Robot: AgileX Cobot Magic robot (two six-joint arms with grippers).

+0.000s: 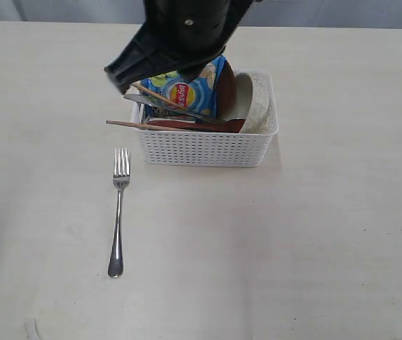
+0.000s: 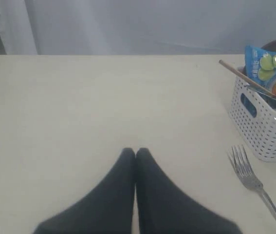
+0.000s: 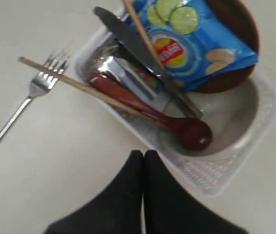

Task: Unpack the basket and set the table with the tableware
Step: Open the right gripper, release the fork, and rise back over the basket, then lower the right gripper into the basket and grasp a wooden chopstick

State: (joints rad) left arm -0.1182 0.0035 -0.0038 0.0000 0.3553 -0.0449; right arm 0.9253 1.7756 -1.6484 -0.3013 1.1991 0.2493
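Wooden spoon [image 3: 189,132] lies in the basket [image 1: 204,149], seemingly under a chopstick [image 3: 74,82].
Light, stiff and grippy: pinch the handle mid-length, clear of the slick steel knife [image 3: 133,44]. Right gripper [image 3: 143,156] hovers above the rim, fingers pressed together, empty; left gripper [image 2: 136,152] also shut and empty, but over bare table.

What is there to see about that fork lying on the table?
The fork looks like shiny steel, with four tines, a narrow neck and a slim handle widening to a rounded end. It lies flat on the table, near a corner of the basket, tines pointing toward it but apart from it. Only the table touches it.
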